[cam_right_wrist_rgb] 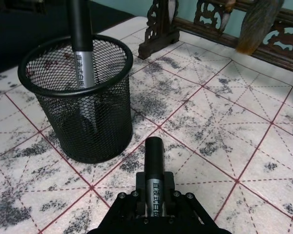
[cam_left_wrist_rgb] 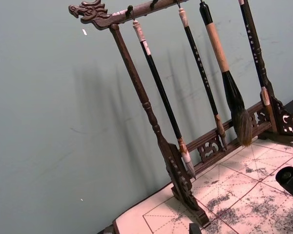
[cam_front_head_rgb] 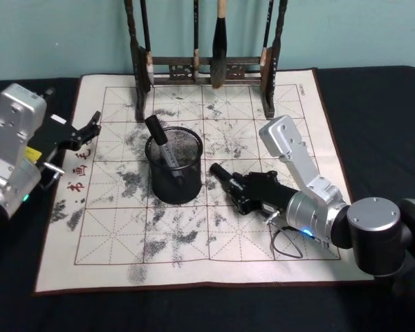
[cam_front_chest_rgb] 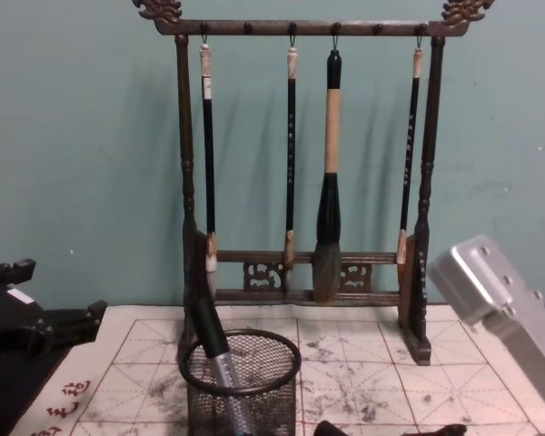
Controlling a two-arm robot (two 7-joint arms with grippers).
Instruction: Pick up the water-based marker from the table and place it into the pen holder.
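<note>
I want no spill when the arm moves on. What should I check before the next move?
1. Right pincer shut on the marker: ok.
2. Pen holder upright on the mat: ok.
3. Room inside beside the other marker leaning there: ok.
4. Held marker above the rim: not ok, it sits low beside the holder.
5. Left pincer parked at the mat's left edge, away from the path: ok.

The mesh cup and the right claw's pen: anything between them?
Nothing: in the right wrist view, only bare ink-stained grid mat separates the pen holder from the marker shut in the right gripper. The left gripper idles at the mat's left edge.
</note>
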